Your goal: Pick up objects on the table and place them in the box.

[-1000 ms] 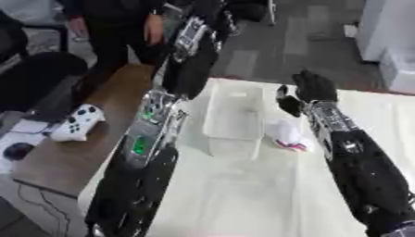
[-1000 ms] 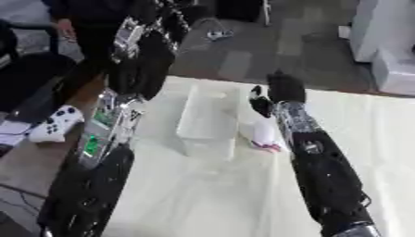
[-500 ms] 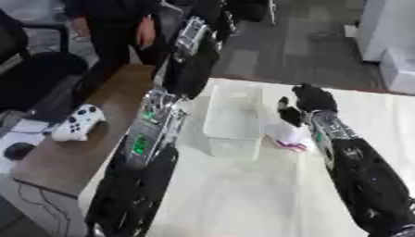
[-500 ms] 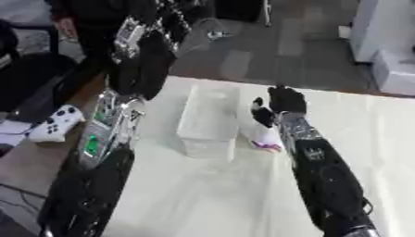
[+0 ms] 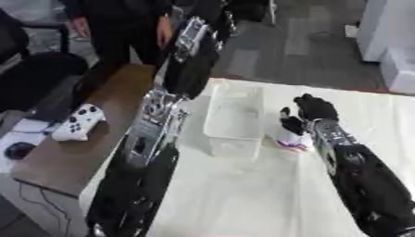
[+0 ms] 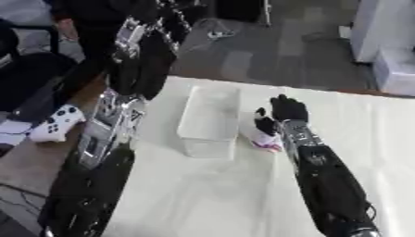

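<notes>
table (image 5: 243, 194): covered in a pale cloth, its near edge cut off. left arm (image 5: 150, 143): raised along the table's left side, its hand in view near the top. box (image 5: 233, 118): clear, open-topped, contents hard to make out. right hand (image 5: 306, 112): fingers open over a white and pink object (image 5: 290, 140) just right of the box; the object is partly hidden, its shape unclear. game controller (image 5: 75, 122): white, on the wooden desk (image 5: 57, 162).

Right hand lowering over the table, left arm raised

The right hand (image 5: 306, 114) reaches forward from the lower right, thumb and fingers open over something small. The left arm (image 5: 154, 139) stretches up the left side; its hand is near the top of the view.
</notes>
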You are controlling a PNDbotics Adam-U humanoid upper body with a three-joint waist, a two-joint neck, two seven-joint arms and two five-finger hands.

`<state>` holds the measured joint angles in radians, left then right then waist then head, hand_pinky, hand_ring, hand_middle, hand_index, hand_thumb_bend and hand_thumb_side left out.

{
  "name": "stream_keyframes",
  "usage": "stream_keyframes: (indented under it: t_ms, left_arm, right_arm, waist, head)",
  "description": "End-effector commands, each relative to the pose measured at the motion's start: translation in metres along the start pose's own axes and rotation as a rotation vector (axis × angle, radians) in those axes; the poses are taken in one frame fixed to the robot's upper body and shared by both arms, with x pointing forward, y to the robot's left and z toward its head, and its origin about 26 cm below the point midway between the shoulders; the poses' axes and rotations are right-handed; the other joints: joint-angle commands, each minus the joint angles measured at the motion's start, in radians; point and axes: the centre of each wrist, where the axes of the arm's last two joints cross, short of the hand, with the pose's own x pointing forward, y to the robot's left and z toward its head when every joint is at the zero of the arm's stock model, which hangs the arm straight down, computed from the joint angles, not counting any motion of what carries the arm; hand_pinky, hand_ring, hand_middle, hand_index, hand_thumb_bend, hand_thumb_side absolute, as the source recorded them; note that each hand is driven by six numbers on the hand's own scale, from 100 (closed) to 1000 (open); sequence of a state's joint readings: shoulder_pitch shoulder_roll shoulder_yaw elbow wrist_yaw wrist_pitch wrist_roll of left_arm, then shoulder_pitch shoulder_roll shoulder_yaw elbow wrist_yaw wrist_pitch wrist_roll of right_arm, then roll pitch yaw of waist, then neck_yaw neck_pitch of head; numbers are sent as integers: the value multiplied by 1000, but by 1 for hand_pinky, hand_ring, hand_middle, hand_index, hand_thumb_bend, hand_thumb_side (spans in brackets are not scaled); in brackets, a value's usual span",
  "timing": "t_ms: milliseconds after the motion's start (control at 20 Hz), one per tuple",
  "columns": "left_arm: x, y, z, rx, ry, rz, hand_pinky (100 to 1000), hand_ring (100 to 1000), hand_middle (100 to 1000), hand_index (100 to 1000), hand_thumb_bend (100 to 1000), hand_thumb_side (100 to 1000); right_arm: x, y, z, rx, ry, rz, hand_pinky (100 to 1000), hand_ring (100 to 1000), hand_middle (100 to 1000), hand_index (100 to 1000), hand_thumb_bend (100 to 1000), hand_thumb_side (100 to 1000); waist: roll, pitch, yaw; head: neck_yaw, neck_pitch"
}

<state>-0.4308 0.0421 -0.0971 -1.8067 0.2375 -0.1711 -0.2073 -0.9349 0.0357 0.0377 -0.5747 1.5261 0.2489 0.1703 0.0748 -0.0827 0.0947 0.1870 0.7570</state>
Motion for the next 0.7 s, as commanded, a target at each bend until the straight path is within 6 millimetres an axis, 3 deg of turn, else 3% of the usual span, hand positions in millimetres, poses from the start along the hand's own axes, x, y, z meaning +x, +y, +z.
stream_keyframes:
  t_ms: [50,700]
  left_arm:
    - [6,-1,-5,-5,-26,0,994,806,862,954,101,832]
    - [6,-1,-6,-7,-29,0,994,806,862,953,101,832]
  right_arm:
    - [-2,-5,-1,-20,-5,-7,600,820,901,944,100,989]
    - [-2,12,0,10,-9,-38,629,823,903,951,100,978]
  waist:
    - [-1,-9,2]
    - [-1,-7,5]
  head:
    - [14,-2]
    - [27,-1]
